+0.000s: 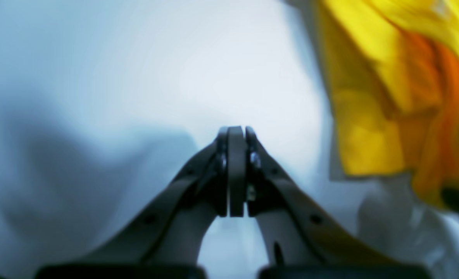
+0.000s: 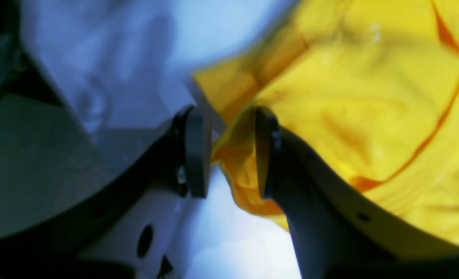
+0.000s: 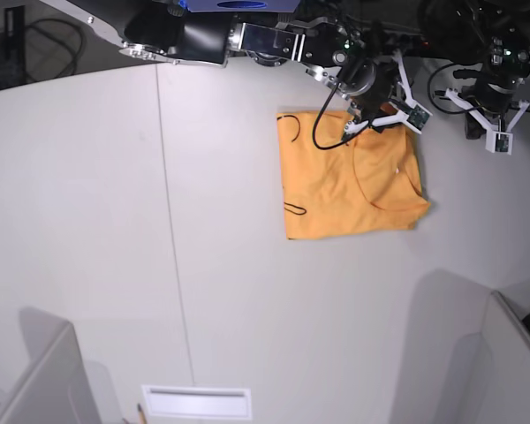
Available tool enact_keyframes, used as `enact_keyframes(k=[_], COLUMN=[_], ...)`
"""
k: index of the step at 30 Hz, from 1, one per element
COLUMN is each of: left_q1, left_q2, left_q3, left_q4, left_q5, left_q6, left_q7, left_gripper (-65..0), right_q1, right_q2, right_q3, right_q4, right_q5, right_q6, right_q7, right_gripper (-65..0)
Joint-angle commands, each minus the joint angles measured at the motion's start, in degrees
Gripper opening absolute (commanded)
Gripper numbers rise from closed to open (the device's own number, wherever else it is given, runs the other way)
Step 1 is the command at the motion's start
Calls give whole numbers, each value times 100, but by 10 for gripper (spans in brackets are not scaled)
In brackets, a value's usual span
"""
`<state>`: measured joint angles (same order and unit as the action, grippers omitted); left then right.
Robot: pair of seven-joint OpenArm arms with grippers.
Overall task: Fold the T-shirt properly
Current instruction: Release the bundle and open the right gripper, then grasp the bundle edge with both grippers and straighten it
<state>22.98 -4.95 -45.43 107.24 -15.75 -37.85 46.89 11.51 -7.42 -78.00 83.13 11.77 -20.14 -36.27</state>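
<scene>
The T-shirt (image 3: 344, 190) lies folded into a rough rectangle on the white table, collar toward the right, with thin dark marks along its left part. My right gripper (image 3: 375, 119) sits at the shirt's far edge. In the right wrist view its jaws (image 2: 225, 116) stand apart, and a bunched edge of the yellow-orange T-shirt (image 2: 349, 97) lies in the gap, against one pad. My left gripper (image 1: 236, 131) is shut on nothing above bare table, off to the side of the T-shirt (image 1: 369, 97). In the base view the left gripper (image 3: 496, 132) is beyond the shirt's right side.
The white table (image 3: 115, 221) has a thin seam running down its left part. Grey partitions stand at the lower left (image 3: 35, 380) and lower right (image 3: 486, 353) corners. A white slotted plate (image 3: 194, 402) lies at the front edge. Dark cables and arm bases crowd the far edge.
</scene>
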Motion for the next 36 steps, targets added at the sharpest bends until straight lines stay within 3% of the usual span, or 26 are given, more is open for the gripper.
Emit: enact_keyframes(k=[1,4,9,11,12,17,21,23,24,29,36], left_q1=[9,9,-114,-149,-166,-193,-413,-536,-615,-870,-1151], left_q2=[-72,-81,-90,-72,-72,-81,-72,-72,-63,-90,-98], left_q3=[-156,-464,-701,-657,-578,-385,-385,-367,-323,248,952], left_q4=[120,111,129,129,129,111,-109,-293,-390,-961,-1621], left_q5=[-346,-1559,-2904,-3045,-3054,-3054,-3054,-3054,-3054,-3054,-3045], left_q6=[-35,-35,0,0,0,9,9,9,9,97,985], left_q7=[-122,317,941,950,950,933,941,941,950,950,924], left_gripper=[-650,-650,-650,-650,-650,-634,-209,-44,0,0,0], right_q1=[102,137,-144,-171,-197,-390,-619,-680,-698,-733,-847], right_q2=[-124,175,579,782,905,1274,1379,1379,1379,1379,1415], right_q3=[41,191,1237,1501,1615,2011,2310,2353,2345,2310,2353], right_q4=[350,1115,1792,1986,2074,2381,2434,2434,2434,2434,2548], right_q5=[-91,-100,-100,-100,-100,-100,-100,-100,-100,-100,-100], right_q6=[-3,-12,-206,-206,-206,-206,-197,-188,-188,-188,-188], right_q7=[177,177,229,229,229,229,229,229,229,229,229], right_gripper=[-482,-482,-488,-558,-639,-650,-650,-650,-650,-650,-650])
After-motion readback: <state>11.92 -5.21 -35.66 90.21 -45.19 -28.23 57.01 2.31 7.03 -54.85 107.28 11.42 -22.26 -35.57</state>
